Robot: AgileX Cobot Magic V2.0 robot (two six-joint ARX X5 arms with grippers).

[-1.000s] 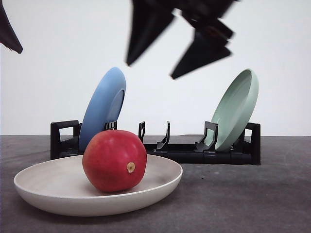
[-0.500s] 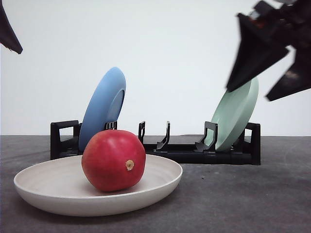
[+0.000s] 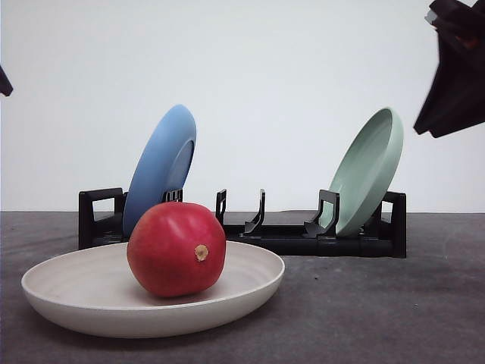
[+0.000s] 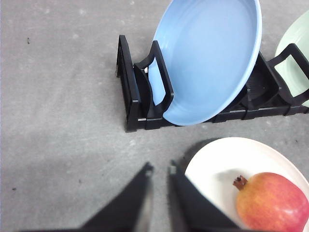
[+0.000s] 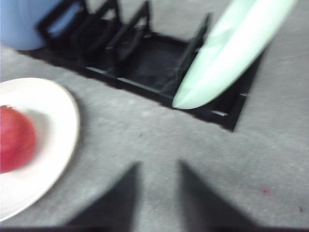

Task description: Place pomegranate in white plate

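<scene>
Grey table (image 3: 379, 318): right tool (image 3: 455, 91) has withdrawn; pomegranate (image 3: 176, 249) stays in white plate (image 3: 68, 292).

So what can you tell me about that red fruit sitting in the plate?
The pomegranate is a glossy, deep red, roundish fruit with a small tan nub facing the front camera. In the left wrist view its skin looks more orange-red, with a dark dried crown at one end. It looks whole and unbruised. It rests on its side inside the white plate, touching only the plate's floor. Neither gripper touches it. Behind it, a black rack holds a blue plate.
</scene>
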